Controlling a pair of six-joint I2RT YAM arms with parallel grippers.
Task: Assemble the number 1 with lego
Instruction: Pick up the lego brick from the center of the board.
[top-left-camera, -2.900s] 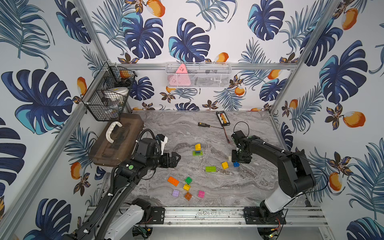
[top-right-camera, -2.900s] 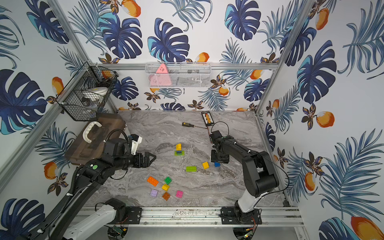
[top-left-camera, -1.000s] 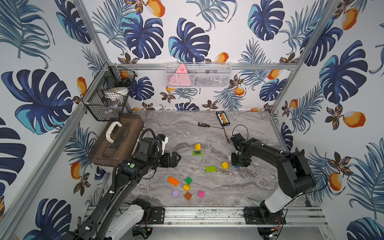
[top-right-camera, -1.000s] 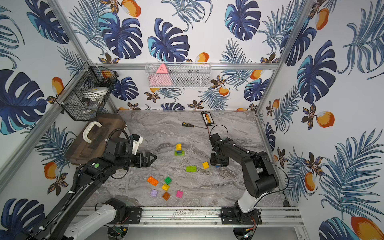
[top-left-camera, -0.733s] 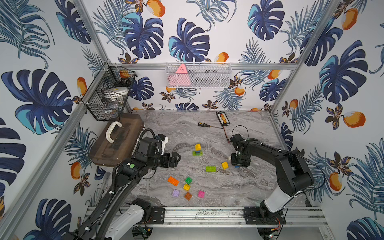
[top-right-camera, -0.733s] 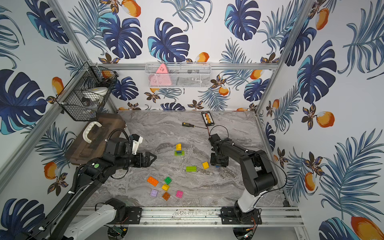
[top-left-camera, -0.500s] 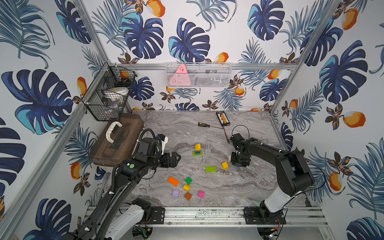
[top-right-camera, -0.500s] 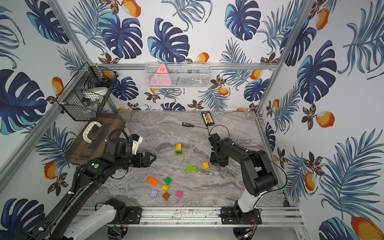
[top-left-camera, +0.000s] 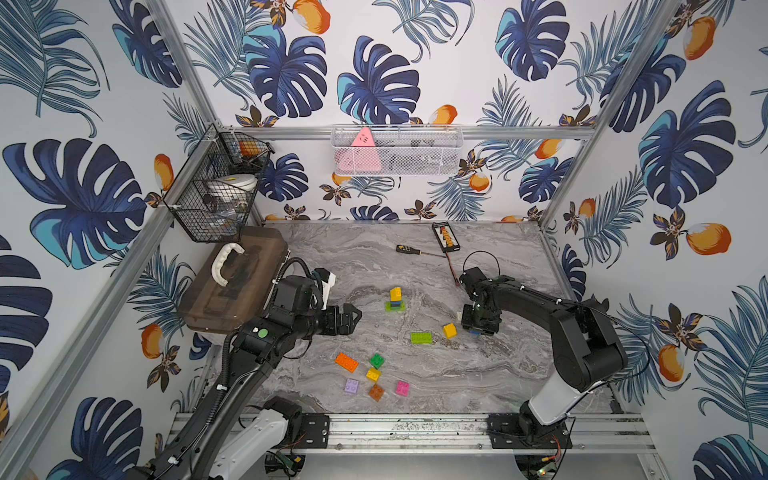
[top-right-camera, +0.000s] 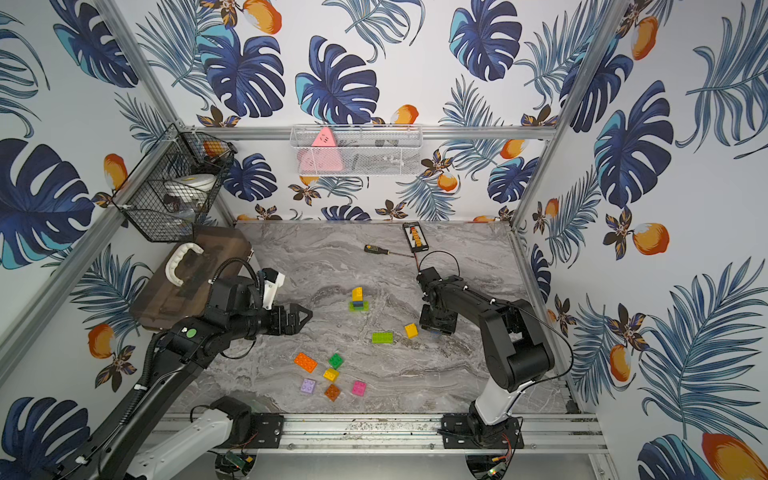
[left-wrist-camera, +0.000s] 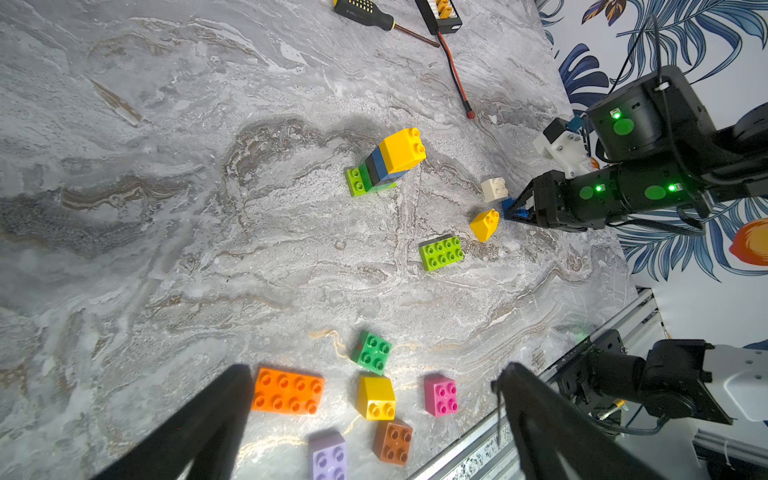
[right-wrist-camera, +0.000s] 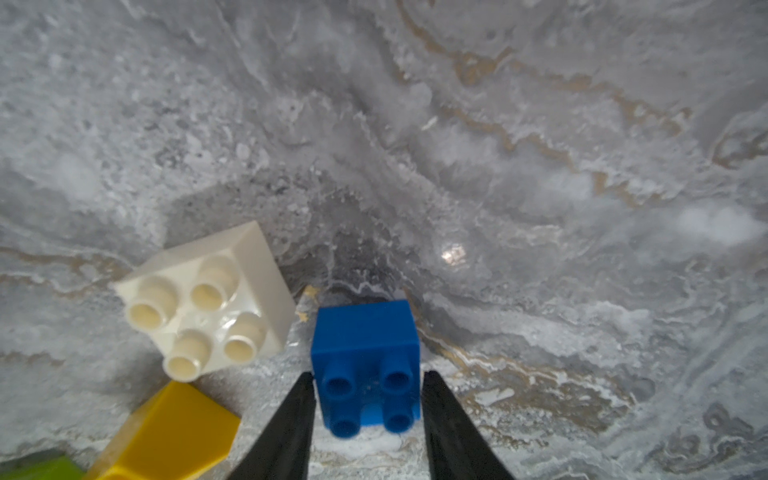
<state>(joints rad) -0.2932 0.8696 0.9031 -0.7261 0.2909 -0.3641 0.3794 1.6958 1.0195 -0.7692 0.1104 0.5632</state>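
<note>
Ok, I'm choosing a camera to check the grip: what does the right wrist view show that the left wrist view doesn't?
Right wrist only: the blue brick, its four studs showing, with the right jaws along its two sides. Left wrist only: the brick stack, orange brick, pink brick, screwdriver and the wide-open left jaws. Both: the blue brick, white brick and yellow brick on the marble table.

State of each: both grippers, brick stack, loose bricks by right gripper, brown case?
Left gripper: open, empty.
Right gripper: around the blue two-by-two plastic brick; grip unclear.
Blue two-by-two plastic brick: studs up.
White two-by-two plastic brick: loose, studs up.
Yellow two-by-two plastic brick: loose, tipped over.
Yellow-blue-green brick stack: joined, upright.
Brown plastic case: closed.
</note>
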